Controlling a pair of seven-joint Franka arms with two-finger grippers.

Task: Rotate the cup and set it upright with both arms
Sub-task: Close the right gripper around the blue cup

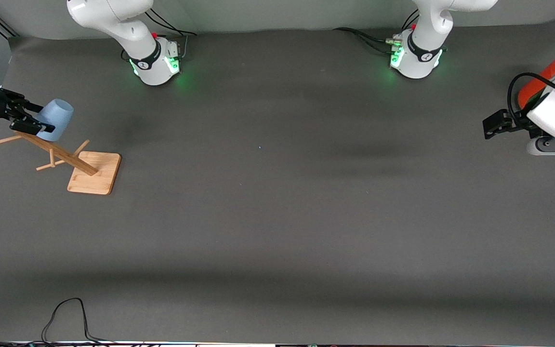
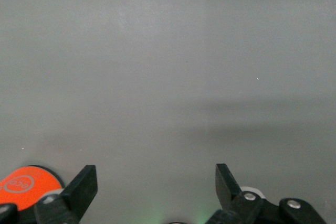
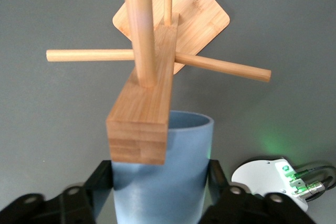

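The pale blue cup (image 1: 57,118) is held in the air at the right arm's end of the table, tilted, beside the top of a wooden peg rack. My right gripper (image 1: 29,123) is shut on the cup. In the right wrist view, the cup (image 3: 173,182) sits between the black fingers (image 3: 104,179) of the right gripper (image 3: 160,182), and the rack's post top (image 3: 139,132) hides part of it. My left gripper (image 1: 496,124) waits over the left arm's end of the table, open and empty, as the left wrist view (image 2: 155,184) shows.
The wooden peg rack stands on a square wooden base (image 1: 95,173), also seen in the right wrist view (image 3: 199,9), with thin pegs (image 3: 89,55) sticking out sideways. An orange can (image 1: 540,83) stands beside my left gripper and shows in the left wrist view (image 2: 23,184).
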